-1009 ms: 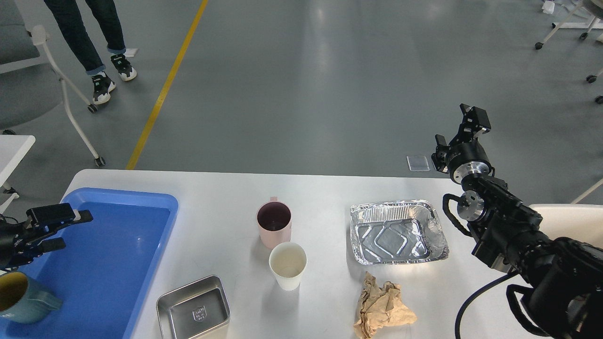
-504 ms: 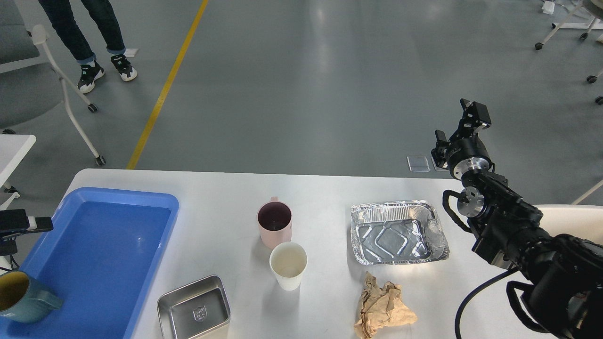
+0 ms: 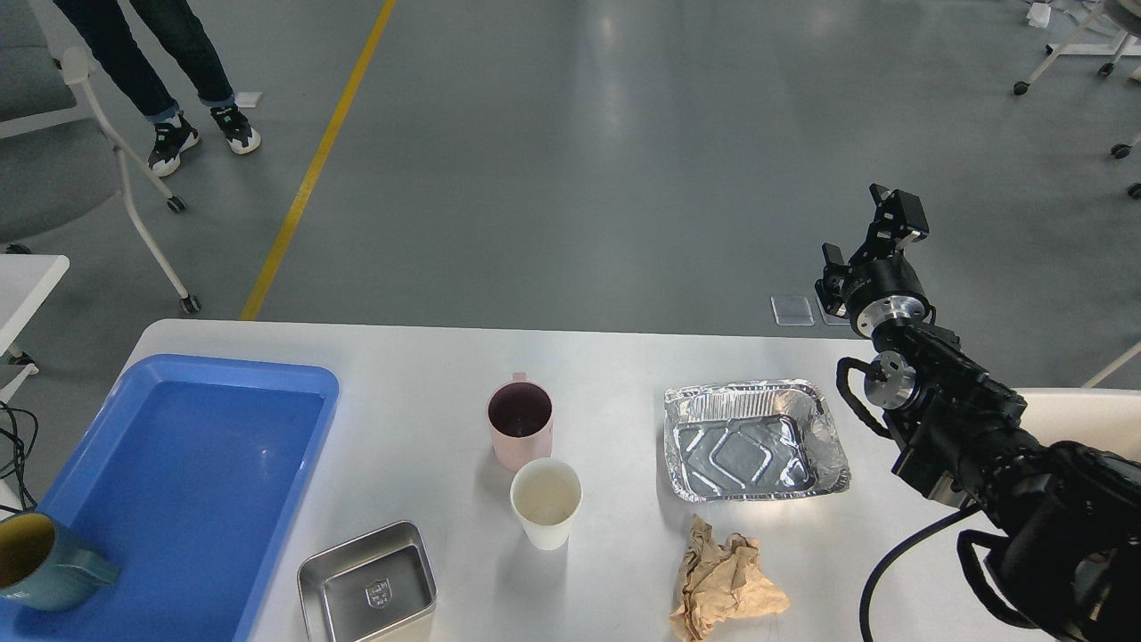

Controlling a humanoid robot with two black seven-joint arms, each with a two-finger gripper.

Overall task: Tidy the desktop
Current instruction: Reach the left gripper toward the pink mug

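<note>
The white desktop (image 3: 428,366) fills the lower part of the head view. On it stand a pink mug (image 3: 520,434), a white paper cup (image 3: 545,502), a foil tray (image 3: 753,439), a small steel tin (image 3: 367,582) and a crumpled brown paper (image 3: 724,584). A blue plastic tray (image 3: 192,481) at the left holds a teal mug (image 3: 40,563) in its near corner. My right gripper (image 3: 869,236) is raised beyond the table's far right edge, open and empty. My left gripper is out of view.
A cream-white bin (image 3: 1074,406) shows behind my right arm at the right edge. A person's legs (image 3: 134,62) and a wheeled chair frame (image 3: 134,205) stand on the floor at the upper left. Cables (image 3: 13,446) hang at the left edge.
My left gripper has drawn back leftward from over the blue tray and left the view. The right arm has barely shifted. The person's feet moved slightly.
</note>
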